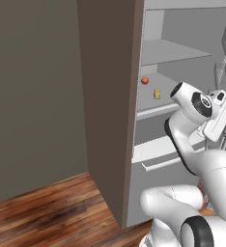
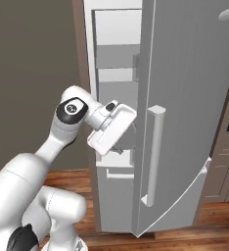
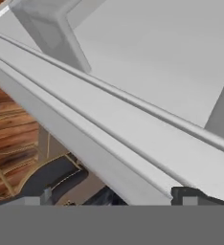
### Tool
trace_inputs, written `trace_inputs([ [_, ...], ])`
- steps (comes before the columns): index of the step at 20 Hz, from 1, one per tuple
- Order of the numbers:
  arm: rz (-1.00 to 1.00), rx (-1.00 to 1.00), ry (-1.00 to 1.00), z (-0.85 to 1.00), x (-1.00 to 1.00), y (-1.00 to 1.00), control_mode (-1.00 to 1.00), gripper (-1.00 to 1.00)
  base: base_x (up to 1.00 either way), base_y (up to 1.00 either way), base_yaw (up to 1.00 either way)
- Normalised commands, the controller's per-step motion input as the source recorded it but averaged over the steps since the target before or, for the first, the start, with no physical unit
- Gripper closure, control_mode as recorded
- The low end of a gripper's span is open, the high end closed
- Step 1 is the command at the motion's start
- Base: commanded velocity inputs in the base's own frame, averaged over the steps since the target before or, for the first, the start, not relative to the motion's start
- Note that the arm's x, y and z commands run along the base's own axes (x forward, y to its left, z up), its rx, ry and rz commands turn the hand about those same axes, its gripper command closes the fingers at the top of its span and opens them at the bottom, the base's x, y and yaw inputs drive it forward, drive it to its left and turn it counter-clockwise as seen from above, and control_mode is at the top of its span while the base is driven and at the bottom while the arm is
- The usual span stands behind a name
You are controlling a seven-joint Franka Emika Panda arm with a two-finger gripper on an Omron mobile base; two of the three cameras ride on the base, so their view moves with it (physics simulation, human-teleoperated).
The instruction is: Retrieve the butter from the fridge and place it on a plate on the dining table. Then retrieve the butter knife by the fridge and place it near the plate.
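The fridge (image 1: pixel 182 53) stands open, its silver door (image 2: pixel 194 98) swung out to the right. The butter (image 1: pixel 157 93), a small yellow stick, lies on a pale middle shelf next to a small red-orange lump (image 1: pixel 144 80). My gripper (image 2: pixel 117 148) reaches into the fridge opening, lower than the butter's shelf and to its right. In the hand view my gripper (image 3: pixel 116 197) is open, its fingertips (image 3: pixel 46 195) wide apart with nothing between them, over pale shelf edges. The plate, the dining table and the butter knife are out of view.
A brown cabinet side panel (image 1: pixel 110 106) borders the fridge on the left. The door's vertical bar handle (image 2: pixel 155 157) hangs to the right of my hand. A pale drawer front (image 1: pixel 156 149) juts out below the butter's shelf. Wood floor (image 1: pixel 47 212) lies in front.
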Motion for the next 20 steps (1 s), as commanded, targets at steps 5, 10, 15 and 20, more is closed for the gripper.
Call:
trace_inputs([
  [5, 0.0, 0.0, -0.02, 0.0, 0.33, 0.0, -1.0, -1.0, 0.0, 0.0, 0.0],
  [10, 0.0, 0.0, -0.01, 0.0, 0.29, 0.0, -1.0, -1.0, 0.0, 0.0, 0.0],
  [15, 0.0, 0.0, 0.0, -0.01, 0.07, -0.34, -1.0, -1.0, 0.0, 0.0, 0.0],
  [20, 0.0, 0.02, 0.0, 0.0, -0.06, -0.67, -1.0, -1.0, 0.0, 0.0, 0.0],
])
